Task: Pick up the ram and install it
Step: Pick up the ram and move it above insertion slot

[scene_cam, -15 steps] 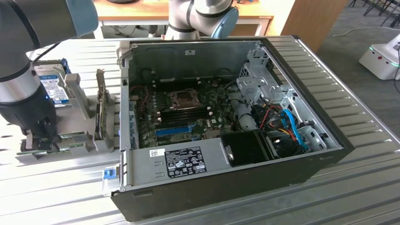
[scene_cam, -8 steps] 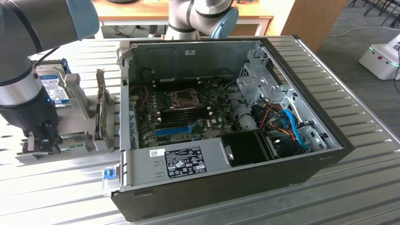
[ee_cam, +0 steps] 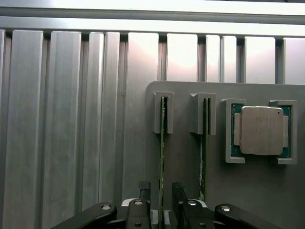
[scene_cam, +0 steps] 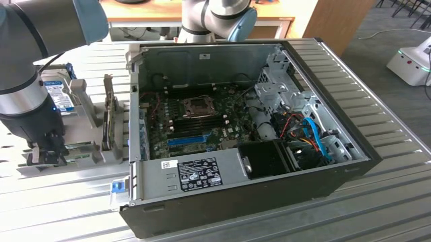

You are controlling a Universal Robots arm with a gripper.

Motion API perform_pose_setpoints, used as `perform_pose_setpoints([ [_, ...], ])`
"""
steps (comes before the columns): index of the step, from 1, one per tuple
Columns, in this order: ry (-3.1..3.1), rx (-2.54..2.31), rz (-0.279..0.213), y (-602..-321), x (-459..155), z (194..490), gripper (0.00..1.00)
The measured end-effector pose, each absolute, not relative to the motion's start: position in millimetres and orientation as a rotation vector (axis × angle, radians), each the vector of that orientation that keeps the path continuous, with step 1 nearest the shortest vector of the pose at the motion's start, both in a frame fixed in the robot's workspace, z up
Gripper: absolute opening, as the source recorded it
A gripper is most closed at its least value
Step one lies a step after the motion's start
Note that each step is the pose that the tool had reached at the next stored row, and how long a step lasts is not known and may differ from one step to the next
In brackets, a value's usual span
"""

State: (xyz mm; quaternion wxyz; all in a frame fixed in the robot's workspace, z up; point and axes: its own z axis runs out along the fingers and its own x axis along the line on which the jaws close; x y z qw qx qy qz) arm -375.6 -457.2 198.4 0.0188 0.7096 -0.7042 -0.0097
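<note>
Item one, nearest the claw: a grey holder plate [ee_cam: 248, 191] lying flat on the table, carrying several parts. We record the ram [ee_cam: 162, 143], a thin green stick standing on edge with one end in a slotted bracket [ee_cam: 163, 112]; a second stick [ee_cam: 204, 143] on edge in the neighbouring bracket; and, on the far side of that second stick, a square silver processor [ee_cam: 261, 130] seated in its own cradle. Item two: the gripper [ee_cam: 161, 188], jaws apart and straddling the ram, one black finger [ee_cam: 142, 191] on each side with a gap showing between each finger and the board, so nothing is gripped. Item three: the arm [scene_cam: 27, 75], reaching steeply down over the plate at the exterior view's left, next to a hard drive [scene_cam: 57, 93] standing upright. Item four: the open black computer case [scene_cam: 256, 201], containing a motherboard [scene_cam: 222, 118] with a bare processor socket [scene_cam: 199, 106], long black memory slots [scene_cam: 202, 121], a bright blue expansion slot [scene_cam: 185, 140], and blue and orange cables [scene_cam: 316, 138]. Item five: the ribbed aluminium table [scene_cam: 390, 131] beneath everything. Beyond it we note a wooden desk [scene_cam: 269, 22] and grey carpet [scene_cam: 377, 20].
</note>
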Motion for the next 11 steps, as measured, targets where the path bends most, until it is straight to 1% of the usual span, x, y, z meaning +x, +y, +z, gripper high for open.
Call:
perform_pose_setpoints([
  [11, -2.186, 2.203, -0.031, -457.2, -372.5, 198.4, 0.32],
])
